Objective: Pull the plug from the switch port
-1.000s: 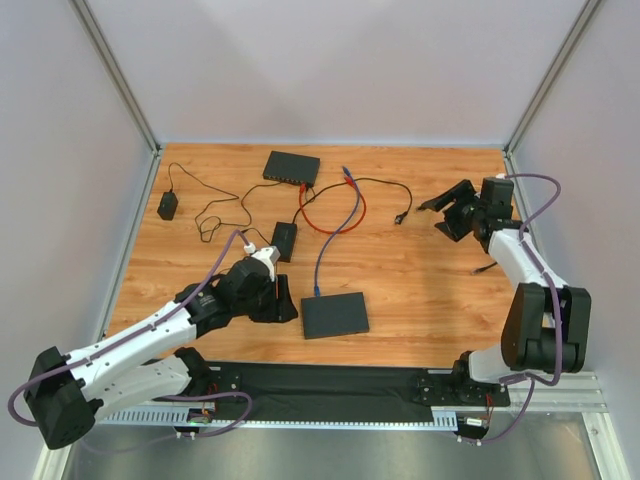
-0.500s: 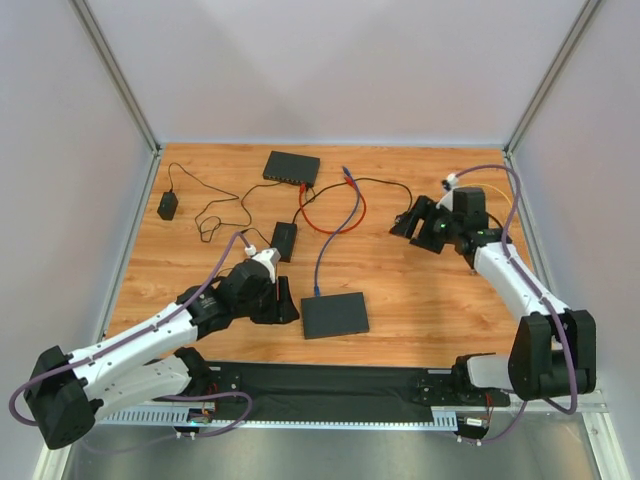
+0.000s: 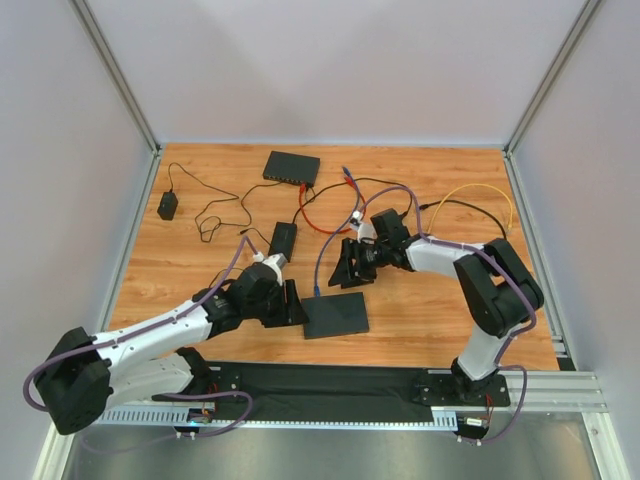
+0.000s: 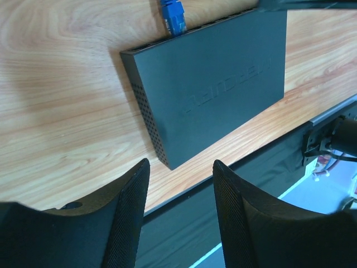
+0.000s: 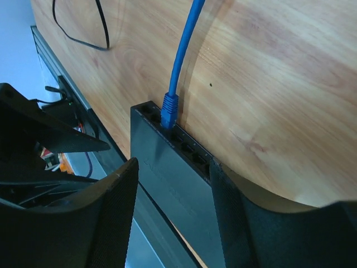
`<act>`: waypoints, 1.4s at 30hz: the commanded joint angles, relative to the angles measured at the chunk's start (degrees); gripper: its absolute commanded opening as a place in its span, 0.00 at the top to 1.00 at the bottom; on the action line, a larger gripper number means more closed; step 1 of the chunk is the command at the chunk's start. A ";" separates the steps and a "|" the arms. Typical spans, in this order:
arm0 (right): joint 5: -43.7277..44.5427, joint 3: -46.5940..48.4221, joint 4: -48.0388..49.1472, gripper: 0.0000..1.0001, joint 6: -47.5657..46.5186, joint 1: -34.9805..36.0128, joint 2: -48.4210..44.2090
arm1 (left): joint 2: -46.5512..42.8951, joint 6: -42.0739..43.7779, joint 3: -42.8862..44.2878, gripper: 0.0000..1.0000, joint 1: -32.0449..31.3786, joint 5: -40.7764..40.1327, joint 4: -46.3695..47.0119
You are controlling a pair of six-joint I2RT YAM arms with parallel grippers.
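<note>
A flat dark grey switch (image 3: 335, 314) lies near the front edge. A blue plug (image 5: 169, 111) sits in a port near one end of the switch's far side, and its blue cable (image 3: 328, 235) runs toward the back. My right gripper (image 3: 346, 268) is open and empty, just above the port side; in the right wrist view its jaws (image 5: 173, 195) straddle the switch (image 5: 170, 184), with the plug just ahead of them. My left gripper (image 3: 292, 303) is open and empty, beside the switch's left end. The left wrist view shows the switch (image 4: 212, 95) and plug (image 4: 172, 15) beyond its fingers (image 4: 129, 212).
A second switch (image 3: 291, 167) lies at the back, with a red cable (image 3: 330, 222) and black cables attached. A small black box (image 3: 284, 240) and a power adapter (image 3: 168, 205) lie on the left. A yellow cable (image 3: 480, 195) lies at the right. A black mat (image 3: 330, 385) borders the front edge.
My right arm has swung from the far right side across to the switch's port side. My left gripper has moved a little closer to the switch's left end.
</note>
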 commanded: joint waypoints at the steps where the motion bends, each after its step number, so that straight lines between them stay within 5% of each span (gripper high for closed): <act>1: -4.12 3.25 4.16 0.45 -1.63 0.82 3.00 | 1.96 -2.09 0.45 0.43 -0.15 3.12 6.07; 6: -3.59 1.85 4.78 0.46 -2.16 0.91 4.07 | 2.85 -3.06 -0.43 0.43 -0.15 2.25 6.08; 12: 11.30 -0.79 -0.57 0.42 -4.01 0.91 -2.33 | 3.81 -3.67 -1.93 0.42 -0.15 1.28 6.25; 21: 22.24 -4.66 -9.27 0.37 -6.11 0.91 -13.41 | 6.54 -3.06 -2.46 0.42 -0.24 1.63 8.18; 30: 20.59 -11.95 -7.88 0.39 -3.48 0.91 -16.05 | 10.67 -2.88 -2.46 0.42 -0.24 3.03 11.26; 42: 12.92 -23.72 6.62 0.57 11.98 1.96 -23.08 | 13.83 -1.21 -0.08 0.41 -0.15 1.72 10.30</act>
